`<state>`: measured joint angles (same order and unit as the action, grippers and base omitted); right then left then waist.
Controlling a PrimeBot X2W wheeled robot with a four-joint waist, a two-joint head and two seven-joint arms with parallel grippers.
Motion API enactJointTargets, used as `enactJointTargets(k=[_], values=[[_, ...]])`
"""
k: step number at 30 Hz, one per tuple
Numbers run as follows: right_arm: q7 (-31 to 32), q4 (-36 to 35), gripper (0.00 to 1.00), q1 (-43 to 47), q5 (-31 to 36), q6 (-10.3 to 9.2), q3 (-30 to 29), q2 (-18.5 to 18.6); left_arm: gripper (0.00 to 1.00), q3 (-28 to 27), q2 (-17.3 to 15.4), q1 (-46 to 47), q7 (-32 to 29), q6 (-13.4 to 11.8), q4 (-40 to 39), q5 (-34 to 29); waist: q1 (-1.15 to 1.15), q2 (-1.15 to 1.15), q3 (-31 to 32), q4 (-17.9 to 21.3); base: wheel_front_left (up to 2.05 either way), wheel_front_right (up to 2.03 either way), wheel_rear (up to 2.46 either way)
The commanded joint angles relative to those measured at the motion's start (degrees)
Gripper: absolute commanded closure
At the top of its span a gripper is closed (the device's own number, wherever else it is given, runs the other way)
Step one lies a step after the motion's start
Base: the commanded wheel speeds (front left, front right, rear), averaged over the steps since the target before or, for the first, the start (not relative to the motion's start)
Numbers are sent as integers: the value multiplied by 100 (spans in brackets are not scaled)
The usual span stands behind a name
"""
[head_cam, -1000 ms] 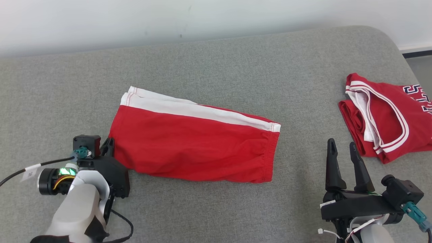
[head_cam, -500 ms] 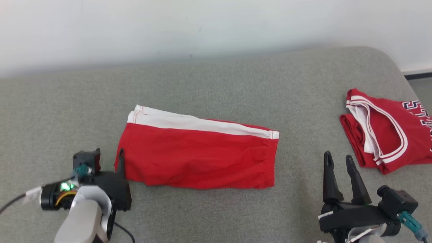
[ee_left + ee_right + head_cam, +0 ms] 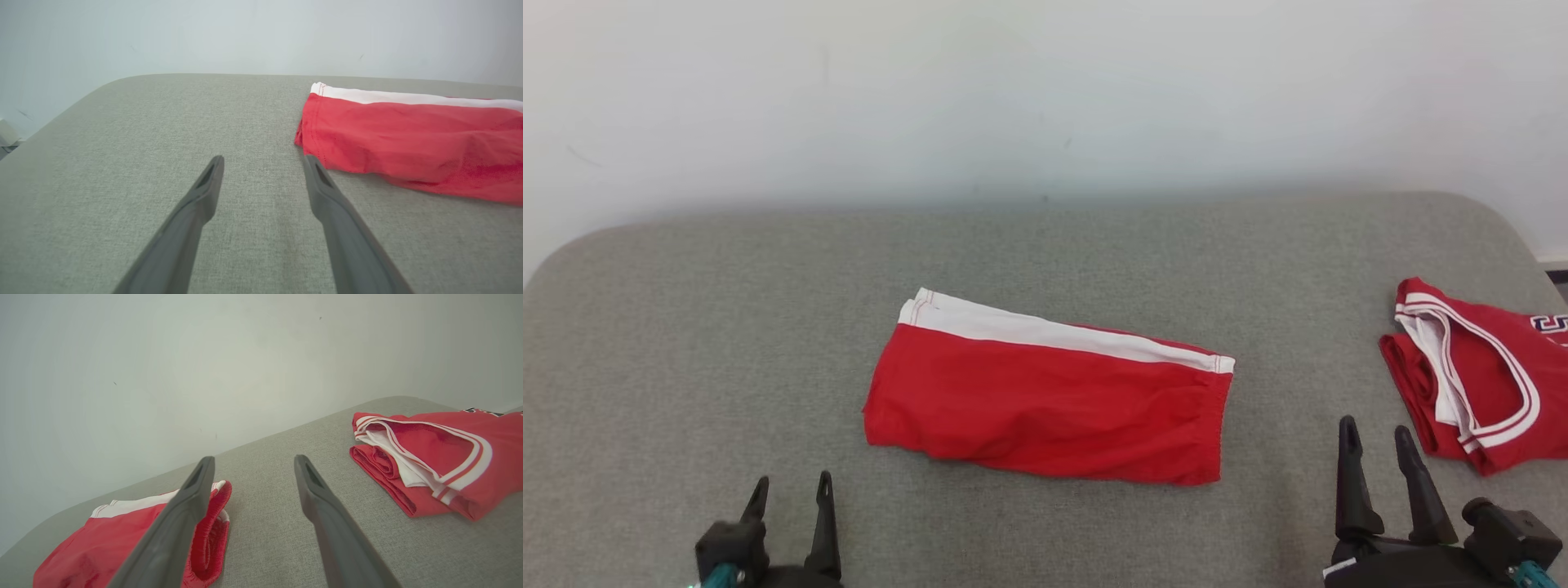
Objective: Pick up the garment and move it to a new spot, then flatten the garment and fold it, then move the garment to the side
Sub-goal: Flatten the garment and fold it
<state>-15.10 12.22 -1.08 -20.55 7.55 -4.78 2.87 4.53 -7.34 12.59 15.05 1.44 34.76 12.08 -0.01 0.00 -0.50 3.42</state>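
Observation:
The garment (image 3: 1045, 400) is a pair of red shorts with a white side stripe, folded into a long rectangle in the middle of the grey padded table (image 3: 686, 327). It also shows in the left wrist view (image 3: 408, 139) and the right wrist view (image 3: 122, 531). My left gripper (image 3: 791, 488) stands open near the front edge, to the lower left of the shorts and apart from them, with nothing between its fingers (image 3: 327, 192). My right gripper (image 3: 1376, 430) is open and empty at the lower right, between the shorts and a jersey.
A folded red jersey (image 3: 1478, 384) with white trim and dark lettering lies at the table's right end, also in the right wrist view (image 3: 433, 457). A pale wall (image 3: 1013, 98) rises behind the table. The table's corners are rounded.
My left gripper let go of the shorts' left edge, opened and drew back toward the front edge. The head camera tilted up and shifted, so everything sits lower in its view.

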Motion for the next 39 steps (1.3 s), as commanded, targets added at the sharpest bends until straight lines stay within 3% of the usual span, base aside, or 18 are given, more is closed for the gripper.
enactJointTargets(k=[1,10,25,31,39], values=[[-2,-10,0,74,57,-17,-12,2,0,-103,63,-229,16,-40,-255,-87,1,0,105,-120,0,0,0],[-3,-37,0,159,135,-17,-26,1,0,-534,366,-1412,15,6,-1420,-265,1,0,183,-166,0,0,0],[-3,373,0,14,-101,-17,291,2,0,-401,447,-1534,15,127,-1471,-358,1,0,46,-485,0,0,0],[-1,1011,0,-512,-109,-17,391,3,0,-219,446,-1462,16,63,-1439,-250,1,0,-144,-799,0,0,0],[-2,2481,0,-1299,85,-17,60,-2,0,-131,447,-1304,16,-31,-1436,-158,1,0,-388,-1174,0,0,0]])
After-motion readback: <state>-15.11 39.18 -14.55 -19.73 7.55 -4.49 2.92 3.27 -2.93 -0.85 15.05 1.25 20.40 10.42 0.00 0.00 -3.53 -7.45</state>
